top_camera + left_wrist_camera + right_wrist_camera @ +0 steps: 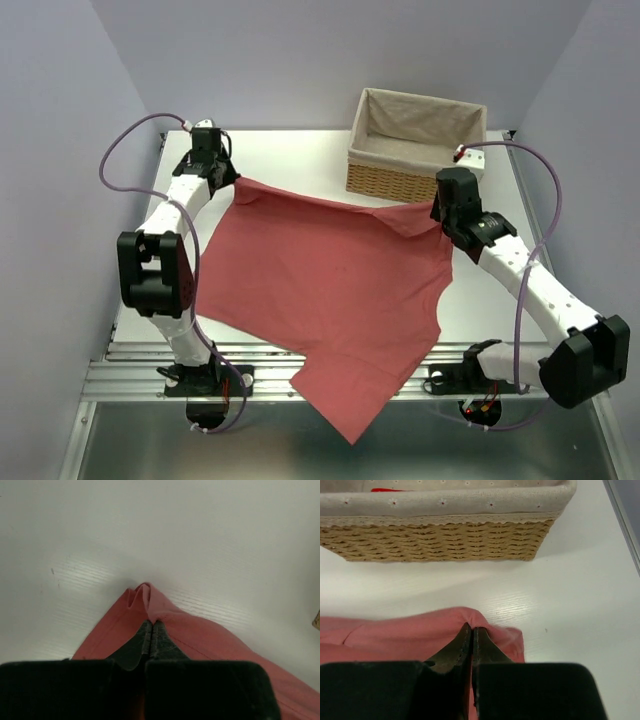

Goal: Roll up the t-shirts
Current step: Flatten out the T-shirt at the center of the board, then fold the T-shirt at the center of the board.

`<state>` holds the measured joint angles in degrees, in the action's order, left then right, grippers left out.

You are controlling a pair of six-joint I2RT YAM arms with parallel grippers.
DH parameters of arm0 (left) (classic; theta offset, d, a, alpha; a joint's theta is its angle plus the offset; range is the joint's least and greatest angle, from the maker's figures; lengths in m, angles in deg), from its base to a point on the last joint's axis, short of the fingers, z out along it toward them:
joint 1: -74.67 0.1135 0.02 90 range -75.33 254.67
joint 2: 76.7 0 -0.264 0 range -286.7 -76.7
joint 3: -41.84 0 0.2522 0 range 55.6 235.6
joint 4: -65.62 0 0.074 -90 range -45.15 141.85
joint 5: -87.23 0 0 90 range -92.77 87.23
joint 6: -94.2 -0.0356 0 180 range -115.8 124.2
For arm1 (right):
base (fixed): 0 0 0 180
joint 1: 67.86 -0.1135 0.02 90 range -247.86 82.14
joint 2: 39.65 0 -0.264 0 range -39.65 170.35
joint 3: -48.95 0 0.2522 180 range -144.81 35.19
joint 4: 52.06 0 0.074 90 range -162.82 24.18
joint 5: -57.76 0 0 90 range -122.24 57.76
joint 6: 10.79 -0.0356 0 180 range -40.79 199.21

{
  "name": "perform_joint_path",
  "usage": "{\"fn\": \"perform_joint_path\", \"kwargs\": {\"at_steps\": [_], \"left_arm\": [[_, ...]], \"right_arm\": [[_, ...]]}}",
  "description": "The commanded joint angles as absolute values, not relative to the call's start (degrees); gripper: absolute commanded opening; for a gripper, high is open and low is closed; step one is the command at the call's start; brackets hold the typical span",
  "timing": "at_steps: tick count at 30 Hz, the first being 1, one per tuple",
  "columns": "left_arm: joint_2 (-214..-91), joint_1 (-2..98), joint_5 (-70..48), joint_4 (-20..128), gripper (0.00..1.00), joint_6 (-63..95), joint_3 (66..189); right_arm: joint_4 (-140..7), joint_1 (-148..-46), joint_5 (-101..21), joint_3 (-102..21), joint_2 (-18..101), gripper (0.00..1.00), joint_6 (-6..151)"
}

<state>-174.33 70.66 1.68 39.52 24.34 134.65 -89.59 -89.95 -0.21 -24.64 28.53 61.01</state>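
A salmon-red t-shirt point(330, 285) lies spread over the white table, its near end hanging over the front edge. My left gripper point(232, 183) is shut on the shirt's far left corner; in the left wrist view the cloth point(150, 605) bunches at the closed fingertips point(152, 625). My right gripper point(438, 213) is shut on the far right corner, and in the right wrist view the cloth point(410, 632) folds over the closed fingertips point(471, 628). The far edge between the two grippers is stretched out.
A tan cloth-lined wicker basket point(415, 180) stands at the back right, just beyond the right gripper; it fills the top of the right wrist view point(435, 540), with something red inside it. The table's right edge runs close to the right arm.
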Motion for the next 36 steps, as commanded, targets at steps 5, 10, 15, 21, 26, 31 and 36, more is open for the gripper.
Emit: {"fn": "perform_joint_path", "kwargs": {"at_steps": [5, 10, 15, 21, 26, 31, 36], "left_arm": [[-180.8, 71.2, 0.7, 39.5, 0.0, 22.6, 146.1], [-186.7, 71.2, -1.2, 36.8, 0.0, 21.0, 152.0], [-190.1, 71.9, -0.1, 32.9, 0.0, 20.9, 156.0], [-191.6, 72.7, -1.4, 32.3, 0.0, 20.9, 157.2], [-195.6, 72.7, -1.6, 30.6, 0.0, 20.6, 163.4], [-199.1, 72.4, -2.1, 29.2, 0.0, 21.5, 166.8], [-196.2, 72.5, 0.8, 29.4, 0.0, 21.6, 163.9]], "right_arm": [[-84.1, -89.2, 3.8, -26.5, 31.5, 0.01, 60.2], [-88.4, -89.2, 0.8, -26.4, 30.7, 0.01, 56.7], [-94.4, -89.2, -5.9, -25.0, 28.6, 0.01, 51.4], [-101.7, -89.2, -7.7, -21.2, 26.9, 0.01, 43.7], [-100.2, -89.2, -11.3, -17.6, 24.8, 0.01, 41.6], [-98.9, -89.2, -14.4, -16.4, 24.8, 0.01, 39.8], [-99.0, -89.2, -17.9, -15.3, 24.3, 0.01, 38.4]]}}
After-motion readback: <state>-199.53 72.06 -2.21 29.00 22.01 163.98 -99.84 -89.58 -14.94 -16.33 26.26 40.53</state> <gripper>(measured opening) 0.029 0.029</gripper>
